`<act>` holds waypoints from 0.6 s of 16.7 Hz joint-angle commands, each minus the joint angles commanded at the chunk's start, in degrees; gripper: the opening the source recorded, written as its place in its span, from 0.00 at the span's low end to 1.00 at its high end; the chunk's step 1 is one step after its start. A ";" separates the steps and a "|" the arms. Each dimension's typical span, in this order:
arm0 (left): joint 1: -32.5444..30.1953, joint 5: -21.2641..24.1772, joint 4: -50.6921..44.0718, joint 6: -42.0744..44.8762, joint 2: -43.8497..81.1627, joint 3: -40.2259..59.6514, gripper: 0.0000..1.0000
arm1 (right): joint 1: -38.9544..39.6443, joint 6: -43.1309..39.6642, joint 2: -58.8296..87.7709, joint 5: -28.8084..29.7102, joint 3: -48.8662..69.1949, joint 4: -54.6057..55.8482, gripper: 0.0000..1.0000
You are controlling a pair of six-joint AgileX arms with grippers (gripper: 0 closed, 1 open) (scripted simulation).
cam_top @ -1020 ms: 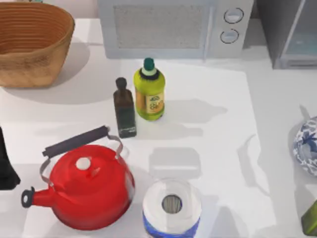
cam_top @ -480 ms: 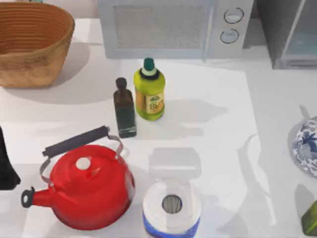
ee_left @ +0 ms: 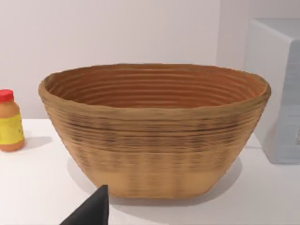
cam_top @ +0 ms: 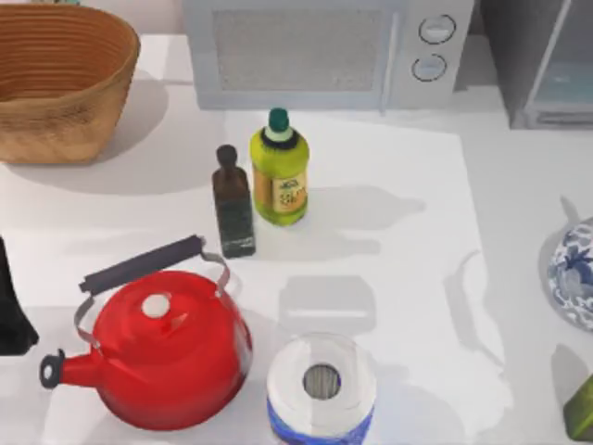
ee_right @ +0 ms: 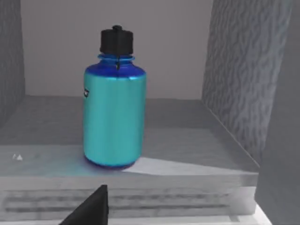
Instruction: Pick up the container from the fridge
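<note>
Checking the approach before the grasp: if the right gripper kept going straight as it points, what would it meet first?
Probably the container, standing upright on the fridge floor straight ahead; the way to it looks free.

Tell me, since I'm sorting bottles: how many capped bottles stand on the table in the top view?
2: the yellow-green bottle and the dark bottle, side by side before the microwave. Others may be hidden.

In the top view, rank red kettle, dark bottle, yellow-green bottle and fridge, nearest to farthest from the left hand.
From the left hand at the left edge:
1. Red kettle, front left.
2. Dark bottle, centre.
3. Yellow-green bottle, just beyond it.
4. Fridge, back right corner.
</note>
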 joint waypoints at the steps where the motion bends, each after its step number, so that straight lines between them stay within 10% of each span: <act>1: 0.00 0.00 0.00 0.00 0.00 0.00 1.00 | -0.28 0.42 4.22 -1.47 0.50 2.68 1.00; 10: 0.00 0.00 0.00 0.00 0.00 0.00 1.00 | 0.64 2.55 17.05 -7.20 4.23 9.33 1.00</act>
